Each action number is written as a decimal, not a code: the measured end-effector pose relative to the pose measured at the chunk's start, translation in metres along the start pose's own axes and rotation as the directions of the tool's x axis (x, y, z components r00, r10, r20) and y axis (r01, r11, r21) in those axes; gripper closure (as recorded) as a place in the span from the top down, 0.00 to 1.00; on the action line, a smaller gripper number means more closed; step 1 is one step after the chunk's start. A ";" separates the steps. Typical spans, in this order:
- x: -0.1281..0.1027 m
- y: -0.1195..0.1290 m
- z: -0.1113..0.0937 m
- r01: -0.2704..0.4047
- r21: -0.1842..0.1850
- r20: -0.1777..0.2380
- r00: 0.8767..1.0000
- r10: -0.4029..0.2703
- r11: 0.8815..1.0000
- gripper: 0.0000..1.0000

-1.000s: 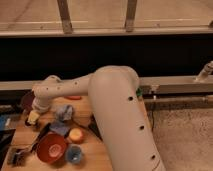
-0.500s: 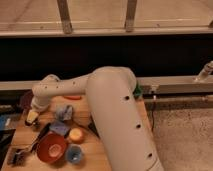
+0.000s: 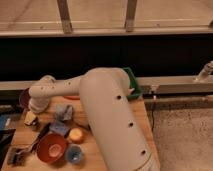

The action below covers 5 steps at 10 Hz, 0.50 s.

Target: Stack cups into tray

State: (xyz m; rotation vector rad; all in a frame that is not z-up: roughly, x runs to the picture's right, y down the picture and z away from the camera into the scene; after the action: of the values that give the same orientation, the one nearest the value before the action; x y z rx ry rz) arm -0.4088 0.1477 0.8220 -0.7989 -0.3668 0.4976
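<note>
My gripper (image 3: 31,118) hangs from the white arm (image 3: 100,100) over the left part of the wooden table (image 3: 142,117). A cream-coloured thing sits right at it; I cannot tell if that is the cream-white cup. An orange-yellow cup (image 3: 76,134) and a blue cup (image 3: 75,154) stand on the table near the front, right of the gripper. The green tray (image 3: 132,82) is at the table's back right, mostly hidden behind the arm. The dark metallic cup is not visible.
A red-orange bowl (image 3: 51,147) stands at the front left beside the blue cup. A purple bowl (image 3: 23,97) is at the back left. Grey-blue items (image 3: 61,120) lie mid-table. A dark object (image 3: 17,155) lies at the front left corner. A dark wall runs behind the table.
The arm has shifted only slightly; the gripper stays low over the left of the table. The cups and bowls have not moved.
</note>
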 end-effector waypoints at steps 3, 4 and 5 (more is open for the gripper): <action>0.000 0.000 0.005 0.008 -0.002 -0.016 1.000 -0.008 1.000 0.65; -0.001 0.001 0.005 0.013 -0.001 -0.021 1.000 -0.013 1.000 0.55; -0.002 0.003 0.006 0.018 0.000 -0.023 1.000 -0.018 1.000 0.45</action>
State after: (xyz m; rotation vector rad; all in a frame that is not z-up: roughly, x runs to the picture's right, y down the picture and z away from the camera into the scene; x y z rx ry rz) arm -0.4143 0.1518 0.8228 -0.8002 -0.3524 0.4710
